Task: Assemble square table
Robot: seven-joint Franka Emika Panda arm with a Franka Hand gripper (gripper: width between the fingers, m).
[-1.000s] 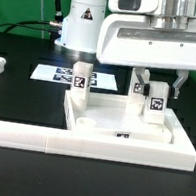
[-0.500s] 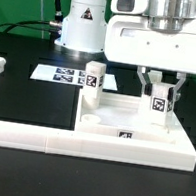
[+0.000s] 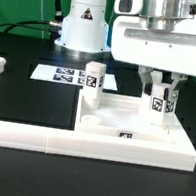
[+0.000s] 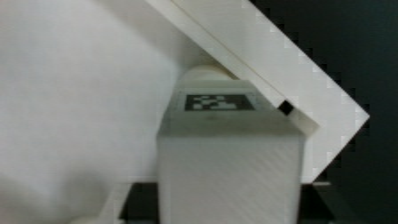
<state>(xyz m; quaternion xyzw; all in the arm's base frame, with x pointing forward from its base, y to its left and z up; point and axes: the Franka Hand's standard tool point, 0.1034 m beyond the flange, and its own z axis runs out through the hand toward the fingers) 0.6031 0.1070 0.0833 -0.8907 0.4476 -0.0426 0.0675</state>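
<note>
The gripper (image 3: 162, 95) is closed on the held leg (image 3: 161, 110), upright at the near corner of the tabletop (image 3: 155, 143) on the exterior view's right (two other legs stand at the far corners).

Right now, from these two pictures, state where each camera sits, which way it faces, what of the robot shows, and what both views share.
Exterior view: off the arm, low in front, facing across the tabletop toward the robot's base; that base and the gripper show.
Wrist view: on the wrist, looking down along the gripper at the held leg; little of the robot shows clearly.
Shared: the held leg and the tabletop's rim.
</note>
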